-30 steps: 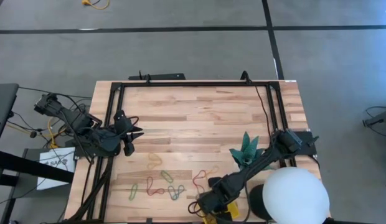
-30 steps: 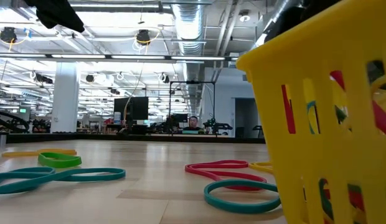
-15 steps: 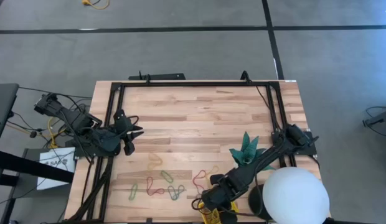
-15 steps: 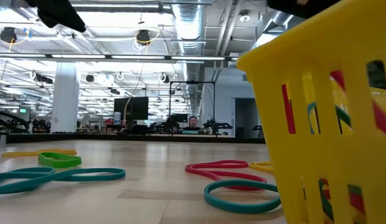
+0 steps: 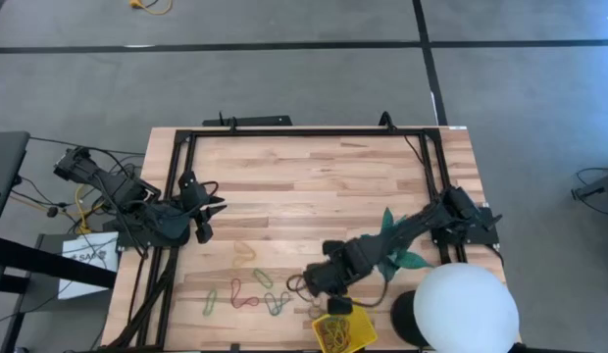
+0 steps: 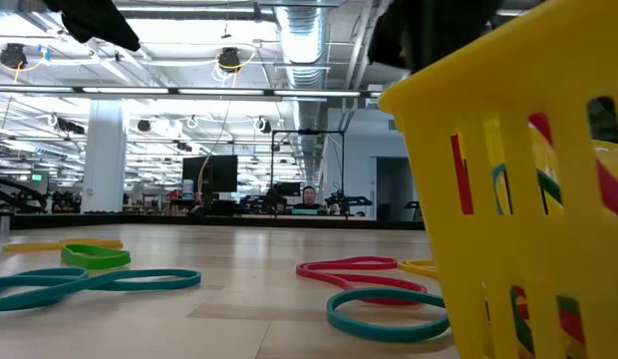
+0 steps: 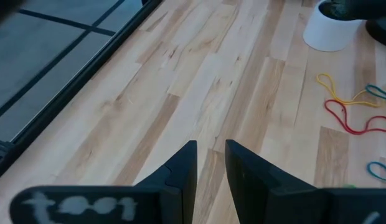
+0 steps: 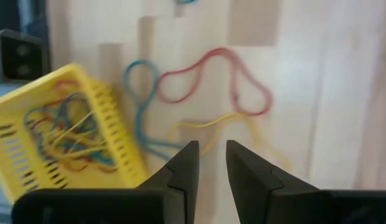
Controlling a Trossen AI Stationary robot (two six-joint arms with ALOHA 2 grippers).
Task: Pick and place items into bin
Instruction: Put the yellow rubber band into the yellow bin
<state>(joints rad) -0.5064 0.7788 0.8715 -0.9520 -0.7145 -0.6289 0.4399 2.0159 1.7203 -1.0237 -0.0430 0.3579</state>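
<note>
The right hand (image 5: 309,282) is held above the wooden tabletop (image 5: 304,186), just beside the yellow bin (image 5: 344,330) and over the loose bands near it. Its two fingers (image 8: 180,171) are seen in the right wrist view with only a narrow gap between them, and nothing is gripped there. Below the hand, a red band (image 8: 211,78), a blue band (image 8: 140,93) and a yellow band (image 8: 208,124) lie flat on the wood, the blue one touching the bin's wall.

The bin sits at the near edge of the tabletop, next to the big white ball (image 5: 465,312), and a tangle of bands in several colours (image 8: 62,134) is already held in it. More bands (image 5: 247,289) are scattered on the wood to the left of the bin. A green-leaved plant in a white pot is partly covered by the right arm.

The left hand (image 5: 208,208) is parked at the left side of the tabletop, well apart from the bands; its fingers (image 7: 183,177) are nearly closed and empty.
</note>
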